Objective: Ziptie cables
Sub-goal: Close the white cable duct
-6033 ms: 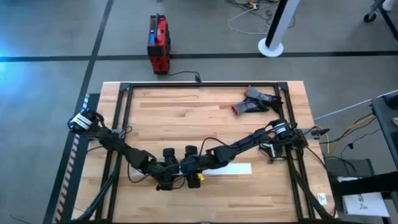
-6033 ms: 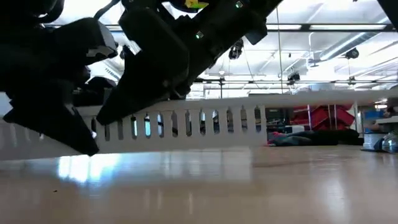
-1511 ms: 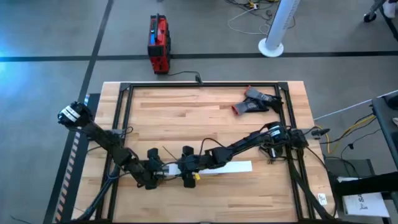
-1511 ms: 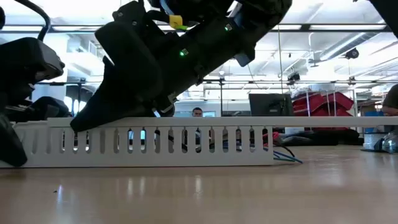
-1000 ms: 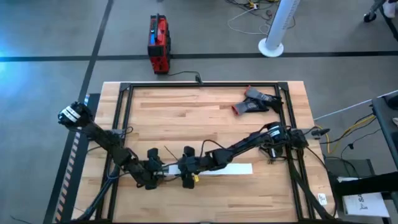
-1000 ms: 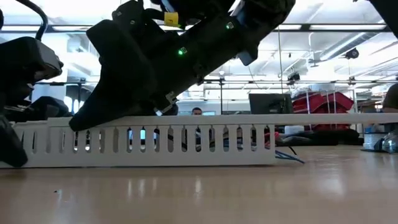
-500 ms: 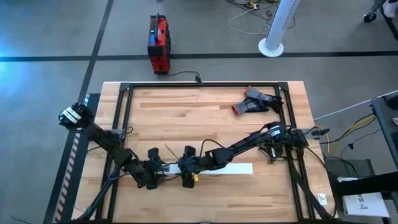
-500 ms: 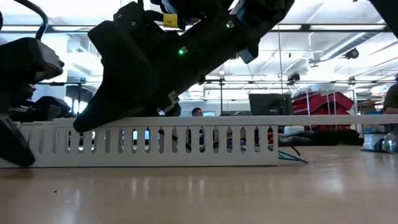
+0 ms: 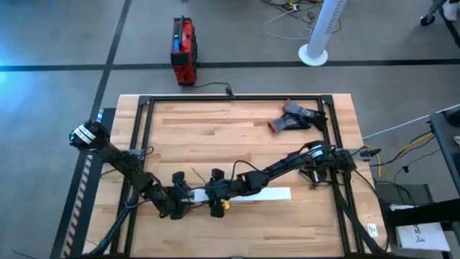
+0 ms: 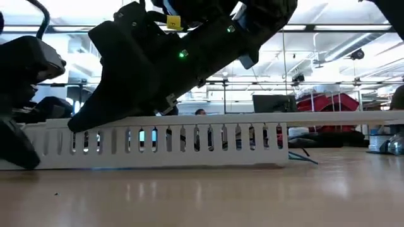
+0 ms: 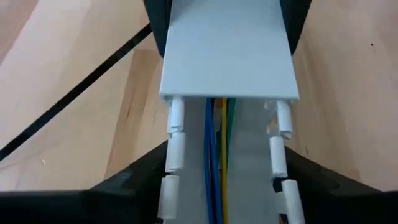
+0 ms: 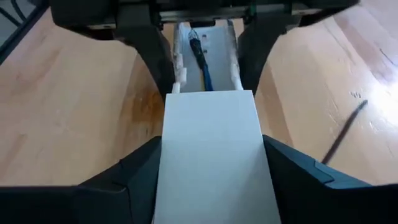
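The wooden desk (image 9: 237, 137) sits inside a black frame, with both dark arms reaching toward its near edge. The left arm comes in from 9 o'clock and the right arm from 3 o'clock, and they meet around 6 o'clock of the desk.

The long white slotted channel (image 10: 189, 144) lies flat there, its slotted wall facing the low camera and a white cover (image 12: 211, 155) over most of its length. The right gripper (image 9: 215, 202) has its fingers (image 12: 134, 171) spread to either side of the covered channel, close against its walls. The left gripper (image 9: 177, 203) is at the channel's open end, its fingers (image 11: 134, 183) likewise spread outside the two slotted walls.

A pair of black-and-red gloves lies near the desk's 1 o'clock corner, well apart from the arms. A red case (image 9: 182, 50) stands on the floor beyond the desk at 12 o'clock.

The cables (image 11: 217, 162), blue, yellow and green, run along the inside of the channel and pass under the cover; in the low view their ends (image 10: 303, 156) poke out of the far end onto the desk. The ziptie (image 11: 74, 93) sticks out from the side of the channel at the right gripper's fingers.
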You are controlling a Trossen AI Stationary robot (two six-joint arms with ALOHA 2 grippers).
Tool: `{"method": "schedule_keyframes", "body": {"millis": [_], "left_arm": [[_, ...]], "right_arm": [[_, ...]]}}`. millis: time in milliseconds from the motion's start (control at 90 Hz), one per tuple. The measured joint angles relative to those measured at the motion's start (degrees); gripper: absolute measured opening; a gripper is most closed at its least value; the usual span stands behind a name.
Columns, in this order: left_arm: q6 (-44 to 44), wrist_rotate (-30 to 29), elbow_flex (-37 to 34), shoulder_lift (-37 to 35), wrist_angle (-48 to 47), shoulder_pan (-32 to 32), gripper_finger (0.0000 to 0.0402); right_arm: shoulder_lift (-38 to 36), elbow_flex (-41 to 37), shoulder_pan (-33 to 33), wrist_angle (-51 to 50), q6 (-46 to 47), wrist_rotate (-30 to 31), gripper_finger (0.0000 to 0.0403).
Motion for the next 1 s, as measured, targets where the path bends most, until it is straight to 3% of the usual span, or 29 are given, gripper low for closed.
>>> {"method": "schedule_keyframes", "body": {"millis": [356, 567, 778, 1000], "left_arm": [[9.44, 0.00, 0.38, 0.13, 7.13, 4.03, 0.0212], [11.84, 1.79, 2.13, -1.69, 4.06, 4.08, 0.0256], [6.66, 2.95, 3.15, -8.30, -5.04, 2.86, 0.0302], [1.05, 3.04, 2.23, -14.73, -12.65, 0.15, 0.0310]], "right_arm": [[3.54, 6.09, -0.59, -0.53, -1.75, 0.13, 0.0225], [4.00, 8.31, -0.57, -3.97, -2.71, -1.43, 0.0221], [3.98, 8.39, -0.59, -4.66, -3.28, -1.35, 0.0227], [4.28, 7.98, -0.71, -7.07, -2.77, -1.25, 0.0220]]}}
